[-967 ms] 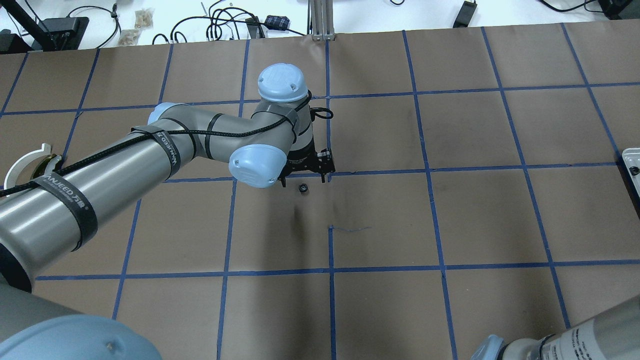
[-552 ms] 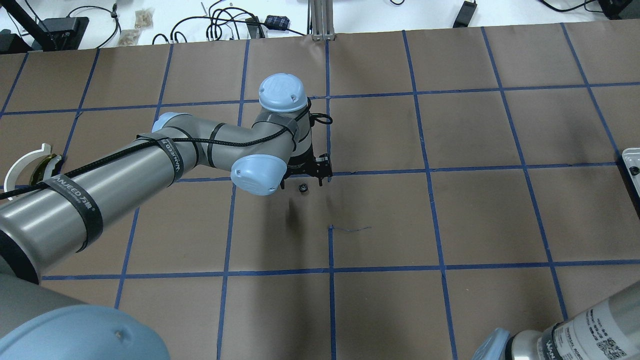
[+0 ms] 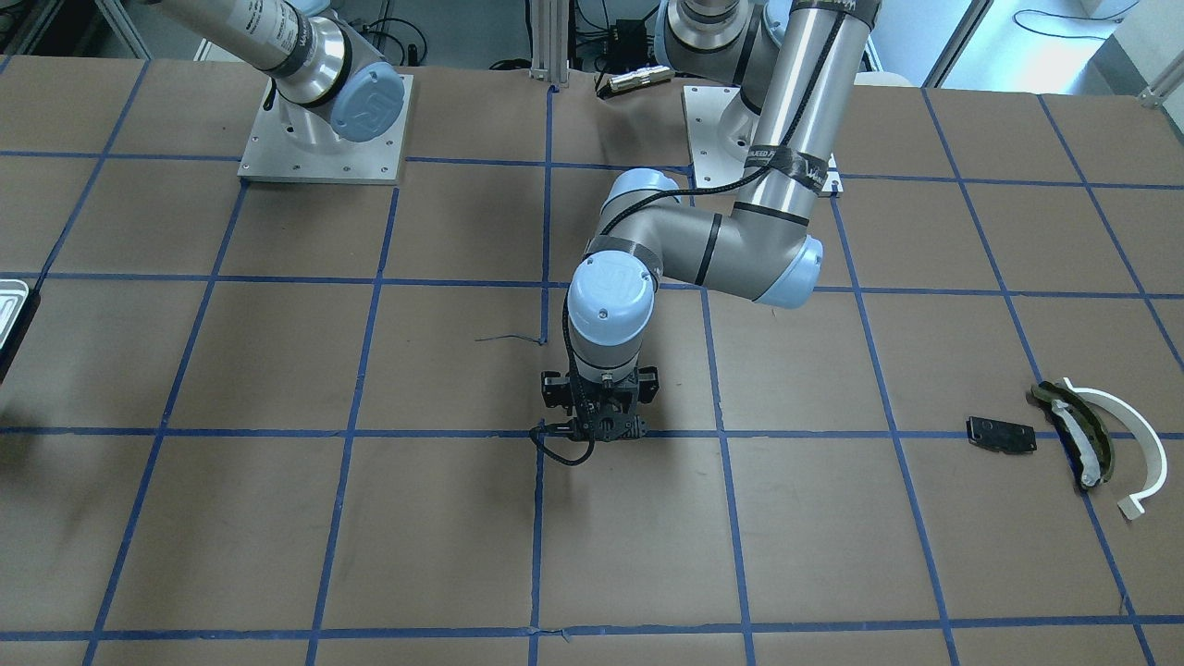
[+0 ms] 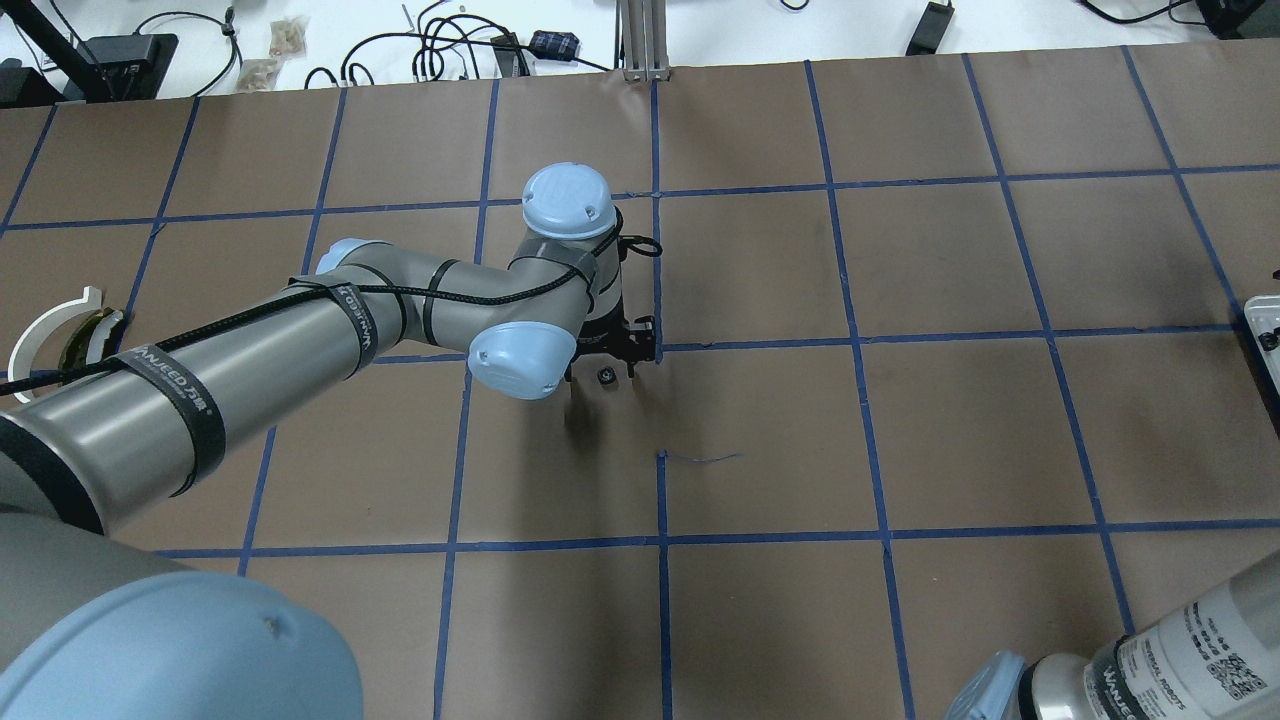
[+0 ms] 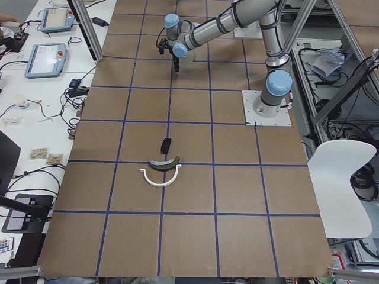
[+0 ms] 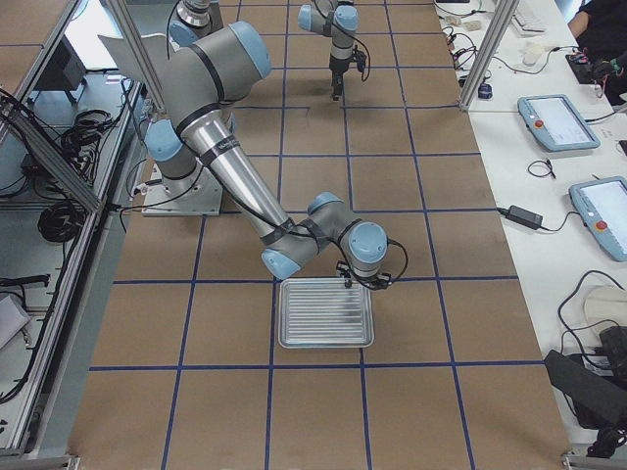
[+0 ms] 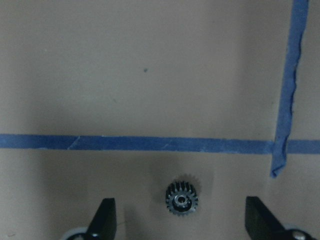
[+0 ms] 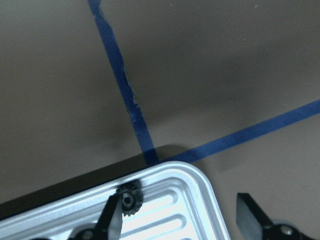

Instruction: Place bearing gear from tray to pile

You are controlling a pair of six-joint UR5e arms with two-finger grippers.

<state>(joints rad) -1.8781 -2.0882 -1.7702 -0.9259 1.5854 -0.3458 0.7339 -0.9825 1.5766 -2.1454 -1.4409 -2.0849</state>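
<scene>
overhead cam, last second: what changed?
Left end effector came down around the gear and now sits open astride it; nothing gripped yet. Right arm shifted slightly at the frame's corner. Gear, pile and tray stayed put.

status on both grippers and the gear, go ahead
Left gripper open, straddling gear on table. Right gripper open over tray corner, second gear there. Nothing visible between first gear and pile.
</scene>
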